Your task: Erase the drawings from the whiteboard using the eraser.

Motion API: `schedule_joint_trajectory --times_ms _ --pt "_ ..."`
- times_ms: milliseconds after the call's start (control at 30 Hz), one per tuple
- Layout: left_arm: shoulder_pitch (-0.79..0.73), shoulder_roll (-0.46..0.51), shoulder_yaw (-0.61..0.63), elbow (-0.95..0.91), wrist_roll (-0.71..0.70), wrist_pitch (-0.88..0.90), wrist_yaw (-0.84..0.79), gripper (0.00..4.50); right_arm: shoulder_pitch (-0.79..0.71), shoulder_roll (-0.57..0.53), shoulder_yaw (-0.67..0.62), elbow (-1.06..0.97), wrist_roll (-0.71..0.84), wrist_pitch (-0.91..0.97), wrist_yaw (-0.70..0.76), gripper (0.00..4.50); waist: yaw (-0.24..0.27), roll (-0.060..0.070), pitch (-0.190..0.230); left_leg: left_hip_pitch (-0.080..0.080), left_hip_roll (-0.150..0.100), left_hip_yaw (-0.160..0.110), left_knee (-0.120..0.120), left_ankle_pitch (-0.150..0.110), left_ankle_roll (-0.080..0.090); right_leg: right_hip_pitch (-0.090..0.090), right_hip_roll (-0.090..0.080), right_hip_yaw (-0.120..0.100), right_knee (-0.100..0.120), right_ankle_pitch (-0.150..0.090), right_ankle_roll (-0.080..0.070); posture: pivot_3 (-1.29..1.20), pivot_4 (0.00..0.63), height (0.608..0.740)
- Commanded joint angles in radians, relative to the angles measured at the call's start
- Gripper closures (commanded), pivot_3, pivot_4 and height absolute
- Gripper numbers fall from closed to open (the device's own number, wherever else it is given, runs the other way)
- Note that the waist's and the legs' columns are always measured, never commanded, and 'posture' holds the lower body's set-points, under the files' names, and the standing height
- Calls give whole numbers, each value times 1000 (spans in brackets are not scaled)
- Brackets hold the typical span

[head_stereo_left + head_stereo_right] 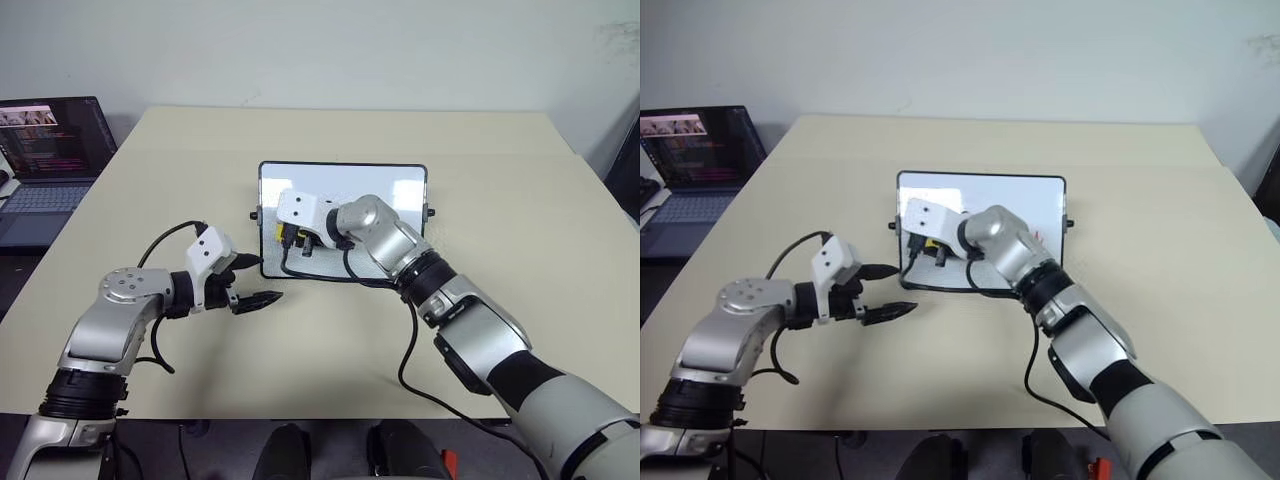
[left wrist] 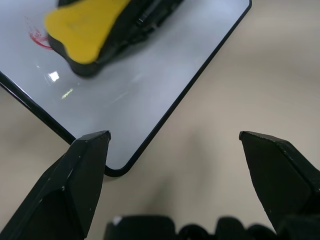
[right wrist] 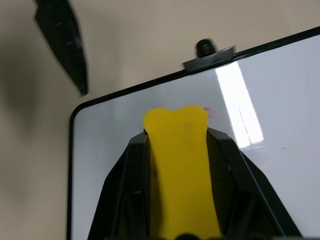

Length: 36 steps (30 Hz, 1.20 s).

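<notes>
1. Writing and labels: no brand or label can be read on the whiteboard (image 1: 400,190), the eraser (image 3: 181,165) or either arm. The laptop (image 1: 45,165) screen carries lines of text too small to read.
2. Table (image 1: 500,330): pale beige top, carrying the whiteboard near its middle. The laptop stands open at the far left, beyond the table's left edge.
3. Whiteboard: small, white and glossy, with a thin black frame, rounded corners and a small black knob (image 3: 204,47) at each short side. It lies flat with its long sides across the table.
4. Drawings (image 2: 37,37): a red scribble shows on the board just beside the eraser's end, partly covered by it; its shape cannot be made out. A further faint red mark (image 1: 1038,237) shows on the board's right part, close to the right forearm.
5. Eraser: yellow oblong block with a dark underside, over the left part of the board. Whether it presses on the surface cannot be told.
6. Right claw (image 1: 297,243): closed tight on the eraser, one black finger (image 3: 125,190) along each long side, the yellow end reaching past the fingertips towards the board's left short side.
7. Left claw (image 1: 258,282): fingers spread wide and empty, over bare table just off the board's near-left corner (image 2: 117,170). One fingertip (image 2: 97,142) lies close beside the frame there; whether they touch cannot be told.
</notes>
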<state>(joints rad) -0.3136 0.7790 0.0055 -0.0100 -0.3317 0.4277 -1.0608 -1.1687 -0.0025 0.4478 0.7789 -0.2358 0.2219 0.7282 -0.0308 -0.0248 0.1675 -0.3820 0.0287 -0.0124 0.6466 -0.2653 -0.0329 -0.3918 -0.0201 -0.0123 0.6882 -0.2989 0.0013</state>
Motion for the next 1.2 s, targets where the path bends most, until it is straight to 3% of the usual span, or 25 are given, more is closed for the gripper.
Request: schedule_joint_trajectory --times_ms 33,233,533,833,1033,1200 --pt "-1 4 7 -40 -6 -7 -4 0 -26 4 -17 6 -8 -7 -10 3308 0 0 0 0 0 0 0 0 0 0 0 0 0 0 0 0 150 740" --pt "2 4 6 -46 -6 -5 -2 0 20 0 41 -18 -32 14 82 3308 0 0 0 0 0 0 0 0 0 0 0 0 -1 0 0 0 150 740" --pt "0 4 6 -47 -5 -3 -2 0 -55 27 -27 57 -29 -40 -77 3308 0 0 0 0 0 0 0 0 0 0 0 0 0 0 0 0 150 740" --pt "1 3 4 -49 -6 -1 -2 0 7 -10 40 17 -57 -8 45 3308 0 0 0 -1 0 0 -1 0 0 0 0 0 -2 0 0 0 150 740" --pt "-1 4 3 -48 -6 -2 -5 0 -47 -17 -19 51 -52 -29 -59 3309 1 0 0 0 0 0 0 0 0 0 0 0 0 0 0 0 150 740" --pt "-5 4 2 -45 -5 -4 -7 0 -56 -38 -25 64 -48 -30 -49 3326 2 0 0 0 0 0 0 0 0 0 0 0 0 0 0 0 150 740"
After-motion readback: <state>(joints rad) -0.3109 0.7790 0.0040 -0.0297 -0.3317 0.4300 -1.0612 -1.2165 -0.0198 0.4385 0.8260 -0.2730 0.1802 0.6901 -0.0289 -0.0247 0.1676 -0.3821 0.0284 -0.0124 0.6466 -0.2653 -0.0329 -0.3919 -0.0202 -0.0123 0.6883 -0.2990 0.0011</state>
